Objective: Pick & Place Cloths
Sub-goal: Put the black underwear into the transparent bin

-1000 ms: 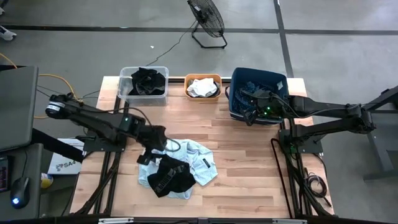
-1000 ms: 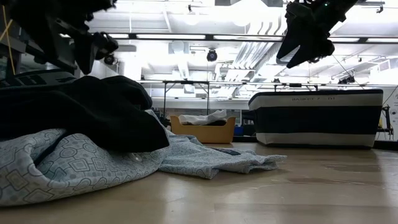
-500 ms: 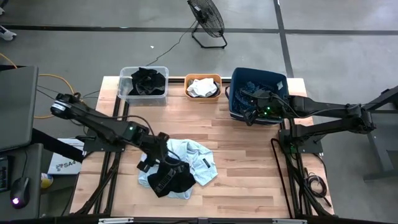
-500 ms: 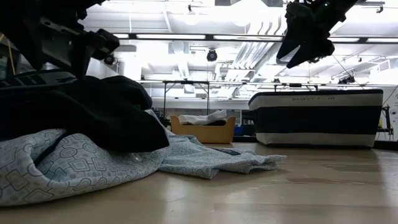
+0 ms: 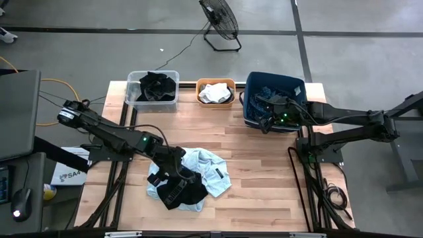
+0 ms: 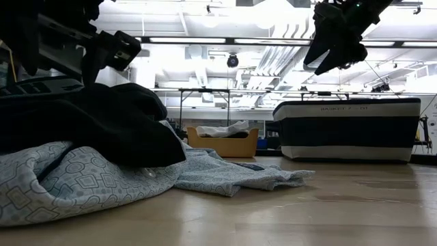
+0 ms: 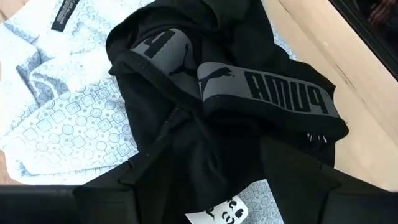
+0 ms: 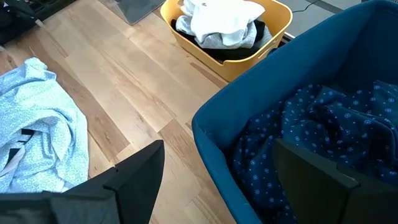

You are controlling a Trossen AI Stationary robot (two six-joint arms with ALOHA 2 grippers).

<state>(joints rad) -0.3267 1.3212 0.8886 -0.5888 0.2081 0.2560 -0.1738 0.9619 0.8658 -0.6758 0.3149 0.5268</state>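
on the near part of the wooden bench (image 5: 264, 165) lie 2 cloths in 1 heap: a black garment (image 5: 182, 190) with a grey lettered band, lying on top of a light blue patterned cloth (image 5: 210, 170) that spreads out under and beside it. the left hand (image 5: 177, 173) hangs just above this heap, its 2 fingers (image 7: 155, 180) spread apart on either side of the black fabric with nothing gripped between them (in its wrist view the black garment fills most of what lies ahead).

farther back, along the far edge of the bench, stand 3 bins in a row. the clear bin (image 5: 132, 89) on the left side holds 1 black cloth (image 5: 157, 86). the orange bin (image 5: 215, 83) in the middle holds a white cloth (image 5: 214, 92) over something grey and dark; how many pieces are in it is not clear. the dark blue bin (image 5: 251, 118) on the right side holds 1 navy dotted cloth (image 8: 323, 130).

the right hand (image 5: 267, 120) hovers over the near rim of the dark blue bin, fingers (image 8: 137, 171) parted and empty, well apart from the heap.

beyond the bench, 1 floor fan (image 5: 220, 20) stands on the grey floor.
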